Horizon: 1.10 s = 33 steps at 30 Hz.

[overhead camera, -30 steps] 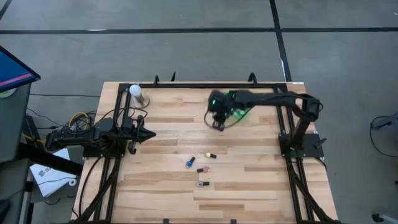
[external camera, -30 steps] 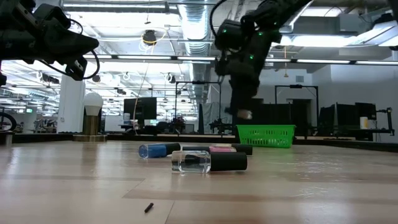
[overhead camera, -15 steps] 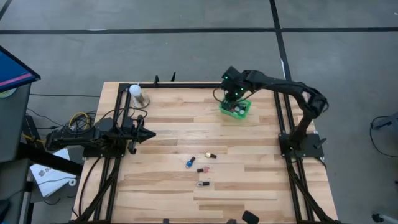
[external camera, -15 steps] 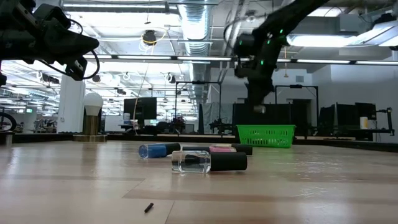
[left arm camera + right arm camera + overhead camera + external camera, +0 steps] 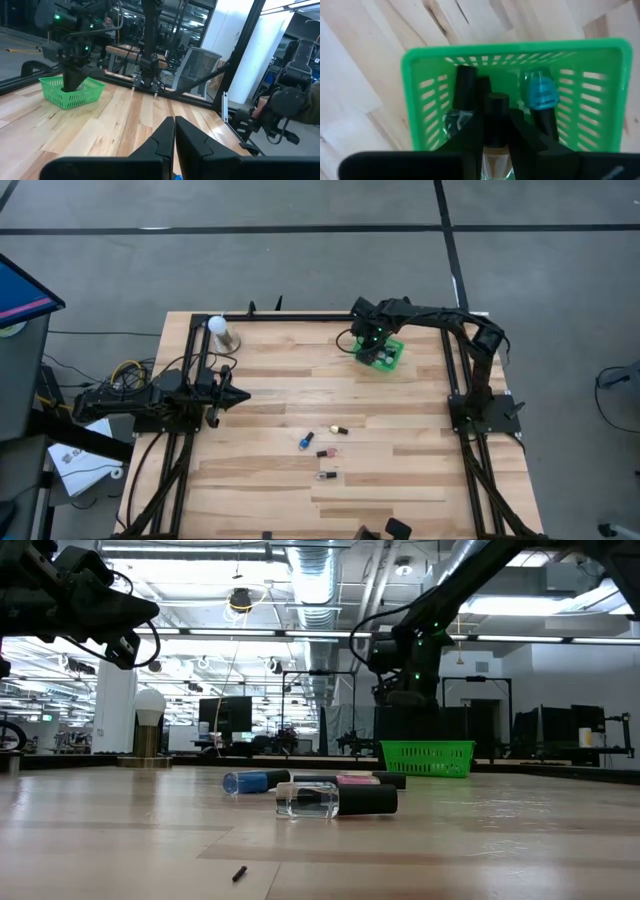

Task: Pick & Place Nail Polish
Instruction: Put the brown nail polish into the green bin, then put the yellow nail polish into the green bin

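Note:
Over the green basket (image 5: 390, 358) at the table's far right, my right gripper (image 5: 496, 131) points down into it, shut on a clear nail polish bottle with a black cap. In the basket lie a teal bottle (image 5: 540, 95) and a clear black-capped one (image 5: 462, 97). Several more bottles lie on their sides mid-table: a blue one (image 5: 305, 441), a pink one (image 5: 338, 429), a gold one (image 5: 323, 452) and a clear one (image 5: 335, 800). My left gripper (image 5: 174, 125) waits shut at the table's left, pointing level. My right gripper pinches the bottle's black cap between its two fingers, coming from above and pointing down. The clear body sticks out past the fingertips into the basket. Whether the bottle touches the basket's floor I cannot tell.
A white ball-topped stand (image 5: 222, 332) rises at the far left corner. Black frame rails (image 5: 455, 370) run along the table's left, right and far sides. Bare wood lies between the basket and the loose bottles.
My right gripper has carried the bottle a short way toward the far right, arriving over the green basket, and has sunk until its fingers reach inside the basket's walls. The wrist has rolled a little on the way.

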### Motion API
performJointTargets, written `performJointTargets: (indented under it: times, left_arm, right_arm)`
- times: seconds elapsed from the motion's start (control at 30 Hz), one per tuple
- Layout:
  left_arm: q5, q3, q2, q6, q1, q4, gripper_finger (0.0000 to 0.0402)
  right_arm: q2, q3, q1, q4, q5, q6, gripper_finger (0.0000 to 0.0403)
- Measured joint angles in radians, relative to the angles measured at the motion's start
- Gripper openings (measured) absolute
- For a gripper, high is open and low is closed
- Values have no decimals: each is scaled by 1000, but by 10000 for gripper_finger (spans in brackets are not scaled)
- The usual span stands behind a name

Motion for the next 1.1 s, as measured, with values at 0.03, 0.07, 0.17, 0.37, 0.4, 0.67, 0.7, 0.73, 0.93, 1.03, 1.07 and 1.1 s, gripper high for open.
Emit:
performJointTargets:
  times: [0.03,0.07,0.17,0.37,0.4,0.67,0.7,0.73,0.93,1.03,1.07,1.1]
  left_arm:
    - [0,0,0,0,0,0,8]
    - [0,0,0,0,0,0,8]
    - [0,0,0,0,0,0,8]
    - [0,0,0,0,0,0,8]
    - [0,0,0,0,0,0,8]
    - [0,0,0,0,0,0,8]
    - [0,0,0,0,0,0,8]
    - [0,0,0,0,0,0,8]
    - [0,0,0,0,0,0,8]
    - [0,0,0,0,0,0,8]
    - [0,0,0,0,0,0,8]
    - [0,0,0,0,0,0,8]
  right_arm:
    - [6,0,0,0,1,2,56]
    - [11,0,0,0,1,3,58]
    - [29,0,2,-1,2,5,71]
    - [22,0,9,0,4,5,113]
    - [13,0,7,-1,3,5,121]
    - [-64,91,19,-56,3,34,168]
    - [-76,112,28,-63,-3,41,171]
    - [-90,130,41,-70,-15,43,173]
    - [-177,185,208,-99,-54,10,175]
    - [-199,186,312,-106,-53,9,172]
    - [-199,186,344,-107,-53,31,171]
    - [-199,186,374,-107,-53,59,170]
